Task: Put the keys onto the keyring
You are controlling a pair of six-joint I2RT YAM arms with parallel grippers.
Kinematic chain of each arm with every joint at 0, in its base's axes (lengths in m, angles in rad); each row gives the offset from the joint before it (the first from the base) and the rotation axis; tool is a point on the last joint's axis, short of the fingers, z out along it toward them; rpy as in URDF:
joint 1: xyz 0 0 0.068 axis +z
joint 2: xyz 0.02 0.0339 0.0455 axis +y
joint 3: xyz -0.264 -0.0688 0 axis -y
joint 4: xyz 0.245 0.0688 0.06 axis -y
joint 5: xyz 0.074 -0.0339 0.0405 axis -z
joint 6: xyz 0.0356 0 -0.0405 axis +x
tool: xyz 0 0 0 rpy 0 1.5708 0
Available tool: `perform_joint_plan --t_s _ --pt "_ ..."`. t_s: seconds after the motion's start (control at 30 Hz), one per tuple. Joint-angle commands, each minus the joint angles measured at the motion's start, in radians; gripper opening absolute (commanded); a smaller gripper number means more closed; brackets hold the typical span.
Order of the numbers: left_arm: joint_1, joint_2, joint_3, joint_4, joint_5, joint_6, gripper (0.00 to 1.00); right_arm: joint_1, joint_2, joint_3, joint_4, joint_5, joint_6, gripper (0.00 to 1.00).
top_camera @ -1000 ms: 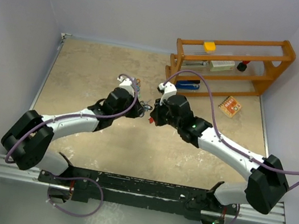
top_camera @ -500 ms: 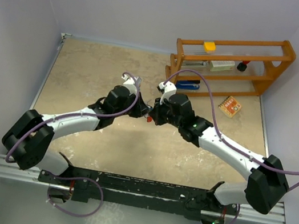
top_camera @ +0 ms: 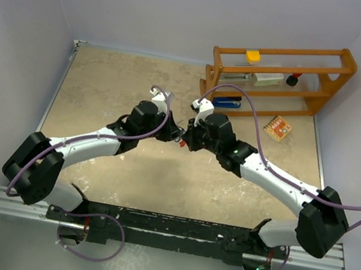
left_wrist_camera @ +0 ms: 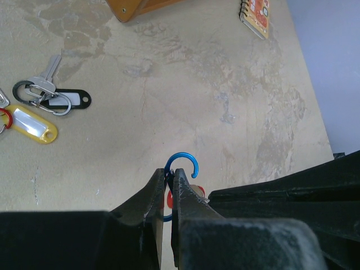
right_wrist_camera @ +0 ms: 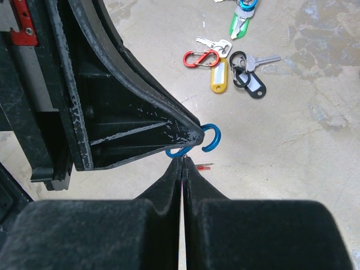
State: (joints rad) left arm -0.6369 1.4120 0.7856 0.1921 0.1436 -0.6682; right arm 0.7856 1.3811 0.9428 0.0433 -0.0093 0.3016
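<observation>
Beige marbled tabletop [top_camera: 105, 87], grey walls round it, wooden rack [top_camera: 278, 75] at the far right w/ an orange notebook [top_camera: 278, 128] lying just in front of it. From above you see both arms reaching in so their wrists meet near the table's middle.

Your left gripper [left_wrist_camera: 169, 178] has its fingers squeezed narrow on the blue S-clip [left_wrist_camera: 183, 156]. One hook of the clip sticks out past the tips and the middle is pinched between the pads, held up off the table.

Your right gripper [right_wrist_camera: 183, 164] points straight at that clip, its tips just beside the lower hook. Its fingers are pressed together w/ only a hairline slit between them. A small red piece [right_wrist_camera: 203, 167] shows right by the tips, but you can't tell whether it's gripped.

None of the keys [right_wrist_camera: 216, 45] is on the clip. They lie flat in a loose bunch on the table, apart from both grippers. You can pick out a yellow tag [right_wrist_camera: 218, 76], a black tag [right_wrist_camera: 251, 83] beside it and a green tag [right_wrist_camera: 239, 25] farther out. A red carabiner [right_wrist_camera: 201, 57] lies next to the yellow tag.
</observation>
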Motion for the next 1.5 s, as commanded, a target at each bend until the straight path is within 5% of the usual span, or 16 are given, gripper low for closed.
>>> perform_joint_plan --t_s 0.0,1.47 --pt "0.005 -0.005 0.050 -0.017 0.026 0.047 0.00 -0.009 -0.010 -0.001 0.035 0.022 -0.026 0.00" --pt "0.005 -0.006 0.080 -0.044 0.087 0.063 0.00 -0.048 0.009 -0.013 0.044 0.005 -0.032 0.00"
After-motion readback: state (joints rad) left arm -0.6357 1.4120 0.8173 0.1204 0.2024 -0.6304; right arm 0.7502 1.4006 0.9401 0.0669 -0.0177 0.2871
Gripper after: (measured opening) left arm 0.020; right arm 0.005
